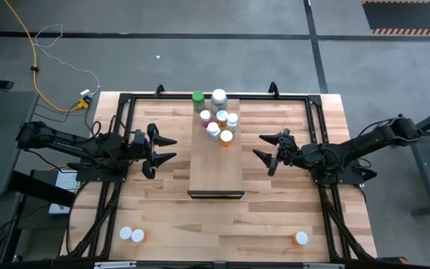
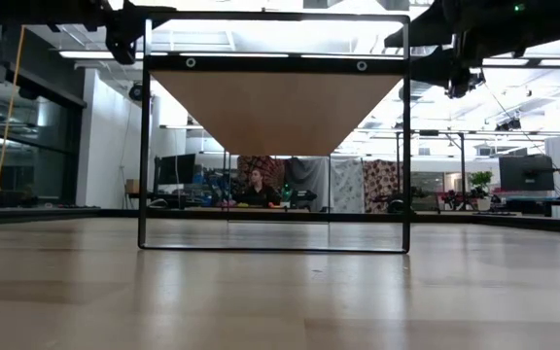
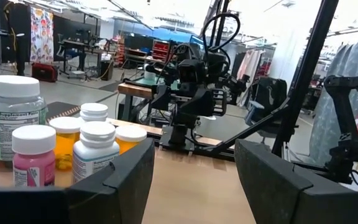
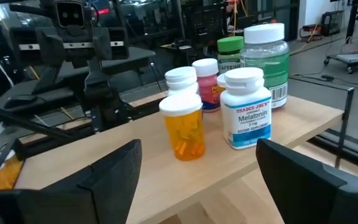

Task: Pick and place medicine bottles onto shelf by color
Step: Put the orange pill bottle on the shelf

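Pale wood shelf (image 1: 216, 161) between open left gripper (image 1: 167, 148), right gripper (image 1: 263, 147)

A cluster of medicine bottles (image 1: 216, 116) stands on the far end of the shelf (image 1: 216, 166), which lies between the left gripper (image 1: 167, 148) and right gripper (image 1: 262, 146), whose fingers point inward at it.

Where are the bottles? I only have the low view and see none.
Observer: Seven bottles stand clustered at the far end of the shelf.
Operator: Any off it?
Observer: Three on the table, near its front edge: a pair at left, a single bottle at right.
Operator: Is either gripper holding one?
Observer: No. The left gripper and right gripper are open and empty, flanking the shelf.
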You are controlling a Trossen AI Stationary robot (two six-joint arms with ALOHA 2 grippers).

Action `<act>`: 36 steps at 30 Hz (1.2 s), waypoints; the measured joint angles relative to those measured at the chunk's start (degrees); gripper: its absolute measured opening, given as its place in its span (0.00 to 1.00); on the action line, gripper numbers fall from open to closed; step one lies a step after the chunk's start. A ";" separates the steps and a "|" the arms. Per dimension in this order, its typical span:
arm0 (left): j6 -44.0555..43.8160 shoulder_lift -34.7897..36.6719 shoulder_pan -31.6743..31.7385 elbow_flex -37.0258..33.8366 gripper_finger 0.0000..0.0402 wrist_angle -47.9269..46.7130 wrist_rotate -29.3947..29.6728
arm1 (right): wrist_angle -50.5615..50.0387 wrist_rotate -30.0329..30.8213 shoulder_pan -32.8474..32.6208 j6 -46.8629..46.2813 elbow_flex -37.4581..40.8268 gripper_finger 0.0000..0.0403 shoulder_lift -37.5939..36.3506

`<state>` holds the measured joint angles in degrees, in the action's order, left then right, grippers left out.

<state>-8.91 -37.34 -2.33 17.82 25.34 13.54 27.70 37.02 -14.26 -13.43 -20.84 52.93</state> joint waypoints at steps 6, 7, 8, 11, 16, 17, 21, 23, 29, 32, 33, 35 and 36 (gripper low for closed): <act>-0.10 0.00 0.00 0.00 0.53 -0.66 0.44 | -1.81 -6.37 -0.23 -1.55 -2.88 0.76 0.04; -0.10 0.00 -0.02 0.00 0.53 -0.68 0.65 | -3.12 -6.87 -0.52 -1.55 -3.79 0.76 0.04; -0.08 0.00 0.00 0.00 0.53 -0.68 0.79 | -4.96 -7.00 -0.87 -1.55 -4.78 0.76 0.04; 0.00 0.00 0.00 0.00 0.53 -0.70 0.81 | -11.63 -7.10 -2.54 -2.33 -8.11 0.76 0.28; 0.04 0.00 0.00 0.00 0.53 -0.68 0.81 | -33.06 -11.34 -6.51 -16.23 -16.72 0.76 0.39; 0.04 0.00 -0.02 0.00 0.53 -0.68 0.81 | -39.27 -12.00 -7.61 -21.40 -19.20 0.76 0.47; 0.05 0.00 0.00 0.00 0.53 -0.68 0.79 | -66.47 -13.99 -12.89 -43.72 -29.18 0.76 4.06; 0.06 0.00 0.00 0.00 0.53 -0.69 0.79 | -76.87 -17.24 -15.59 -56.16 -33.34 0.76 7.10; -1.13 0.00 -0.02 0.00 0.53 -1.40 0.57 | -87.94 -33.49 -24.64 -79.66 -40.50 0.76 17.88; -1.44 0.00 -0.01 0.00 0.53 -1.89 0.57 | -87.91 -39.80 -28.84 -89.78 -42.25 0.76 23.26; -1.44 0.00 -0.01 0.00 0.53 -1.86 0.57 | -87.86 -41.56 -30.24 -92.90 -42.66 0.76 24.91; -1.44 0.00 0.00 0.00 0.53 -1.86 0.57 | -87.11 -45.33 -32.92 -98.28 -43.16 0.76 28.12; -1.44 0.00 -0.02 0.00 0.53 -1.84 0.57 | -86.30 -47.15 -34.10 -100.62 -43.17 0.76 29.54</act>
<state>-10.35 -37.34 -2.35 17.82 23.51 14.11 -58.61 -10.12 -48.36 -114.05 -64.01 82.46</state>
